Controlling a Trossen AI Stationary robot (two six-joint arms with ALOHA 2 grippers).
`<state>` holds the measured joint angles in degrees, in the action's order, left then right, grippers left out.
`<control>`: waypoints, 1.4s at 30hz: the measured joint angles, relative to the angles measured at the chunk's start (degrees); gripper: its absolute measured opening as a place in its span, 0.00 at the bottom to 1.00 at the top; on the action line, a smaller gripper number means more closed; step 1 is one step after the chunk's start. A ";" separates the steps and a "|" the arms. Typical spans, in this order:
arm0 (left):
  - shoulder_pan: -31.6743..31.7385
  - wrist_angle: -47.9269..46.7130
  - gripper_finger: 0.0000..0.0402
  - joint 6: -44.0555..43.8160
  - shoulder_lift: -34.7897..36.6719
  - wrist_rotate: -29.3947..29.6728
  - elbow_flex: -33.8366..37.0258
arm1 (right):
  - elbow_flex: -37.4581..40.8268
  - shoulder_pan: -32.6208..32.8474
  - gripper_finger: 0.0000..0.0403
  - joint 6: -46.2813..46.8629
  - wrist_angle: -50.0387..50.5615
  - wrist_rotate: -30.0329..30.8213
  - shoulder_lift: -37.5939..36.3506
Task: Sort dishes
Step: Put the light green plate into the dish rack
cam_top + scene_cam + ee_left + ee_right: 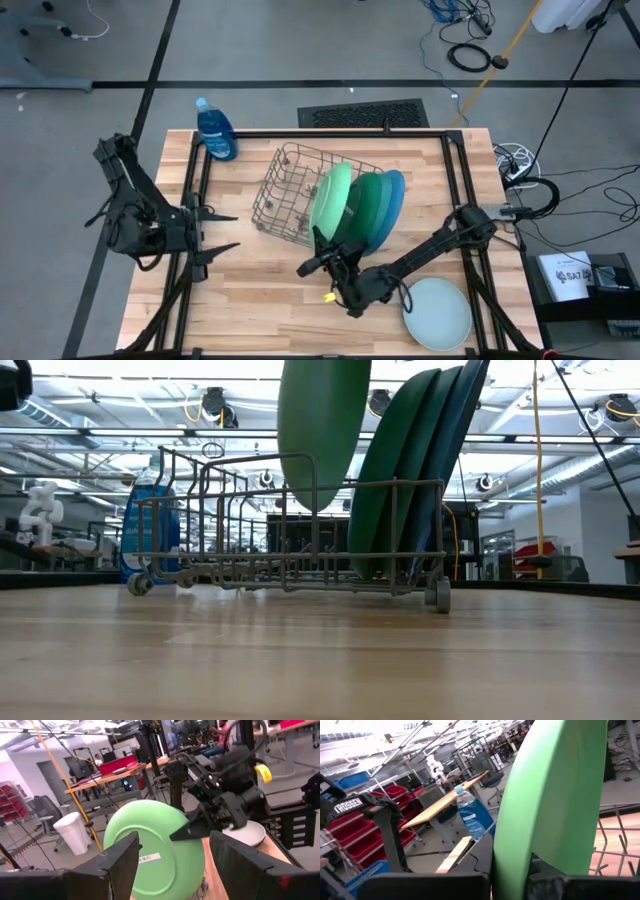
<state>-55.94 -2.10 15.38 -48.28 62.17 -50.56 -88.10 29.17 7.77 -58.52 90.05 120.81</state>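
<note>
A light green plate (331, 203) stands on edge over the grey wire rack (282, 190), with my right gripper (318, 250) shut on it. Behind it a dark green plate (366, 208), a teal one and a blue plate (394, 200) stand on their edges in the rack. A pale mint plate (437, 313) lies flat on the table at the near right. My left gripper (222, 233) stands open at the table's left, level and pointing toward the rack, with nothing in it. My right gripper pinches the light green plate's rim (186, 834) on its near side, one finger on each face (520, 865). The fingers come level from the table's near right. The plate stands upright on edge; its lower edge (318, 505) hangs among the rack's upper wires, above the rack's floor.
A blue plastic bottle (216, 130) stands at the far left corner, beside the rack. Black frame rails (330, 133) run along the table's far, left and right sides. Bare wood lies between my left gripper and the rack, and along the near edge.
</note>
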 joint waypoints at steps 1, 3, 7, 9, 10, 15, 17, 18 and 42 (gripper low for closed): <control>-0.04 0.24 0.60 -0.03 0.43 -0.01 0.22 | -0.58 -0.30 0.04 0.02 0.07 0.03 0.53; -0.12 -0.08 0.60 -0.10 0.88 -0.02 0.38 | -1.58 -0.87 0.04 -0.09 0.34 -0.03 1.50; -0.60 -0.53 0.60 -0.07 0.80 -0.21 0.43 | -2.74 -1.89 0.04 0.07 2.57 -0.05 2.65; -0.87 -0.62 0.60 -0.07 0.78 -0.50 0.43 | -2.86 -2.20 0.04 0.13 3.03 -0.07 2.98; -0.94 -0.86 0.60 -0.09 0.74 -0.50 0.43 | -2.86 -2.21 0.04 0.13 3.47 -0.05 2.98; -1.18 -4.83 0.60 -2.78 0.69 -0.61 0.43 | -2.91 -2.00 0.04 -2.88 3.64 -0.05 2.84; -1.17 -8.02 0.60 -5.06 0.65 -0.66 0.43 | -2.90 -1.69 0.04 -4.75 3.55 -0.04 2.74; -1.11 -9.63 0.60 -6.18 0.63 -0.65 0.43 | -2.91 -1.70 0.04 -5.62 3.54 -0.04 2.71; 11.10 -10.58 0.60 -10.56 -9.45 -11.47 0.47 | -2.91 -1.86 0.04 5.69 33.85 -0.21 2.67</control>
<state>-44.84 -12.68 4.82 -57.74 50.71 -50.09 -91.01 27.31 13.47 -24.67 89.84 123.48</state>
